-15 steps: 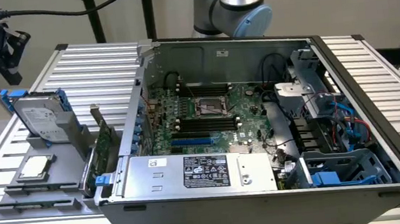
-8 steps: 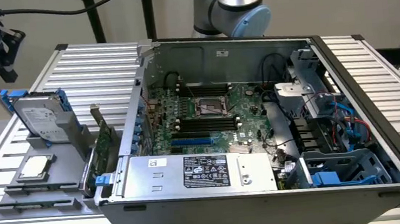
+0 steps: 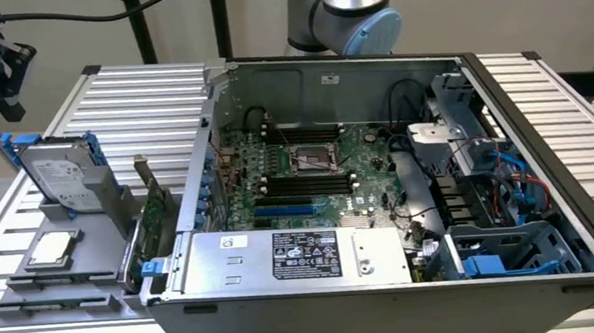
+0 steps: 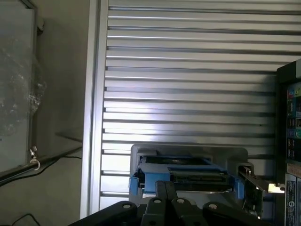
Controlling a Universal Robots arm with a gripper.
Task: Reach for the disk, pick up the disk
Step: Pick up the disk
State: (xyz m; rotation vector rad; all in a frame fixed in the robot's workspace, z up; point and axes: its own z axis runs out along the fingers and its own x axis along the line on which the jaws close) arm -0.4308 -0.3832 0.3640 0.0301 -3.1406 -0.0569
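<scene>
Exterior view: the disk [image 3: 61, 175], a flat silver-grey metal hard drive with a white label clipped in a bright blue plastic frame, stands on edge, leaning slightly, in a grey plastic holder [image 3: 64, 209] on the slatted aluminium table [image 3: 140, 99]. It is at the exterior view's left, beside the open grey computer case [image 3: 387, 207]. The black gripper [image 3: 0, 87] hangs above and apart from the disk, not touching it. Its opening: shut. It holds nothing.
- Judged handling: rigid, fairly heavy for its size, shock-sensitive. Bare metal faces are likely slick, so the blue frame's side rails look the safer grip.
- A green circuit card [image 3: 156, 219] stands upright between holder and case, so that side is tight. A small square silver chip [image 3: 52, 248] lies on the tray in front.

Wrist view: the gripper [image 4: 165, 188] looks down on the table [image 4: 188, 70] and the disk [image 4: 183, 174], seen edge-on. The case wall [image 4: 289, 117] is near on one side. There is open table beyond the disk.
</scene>
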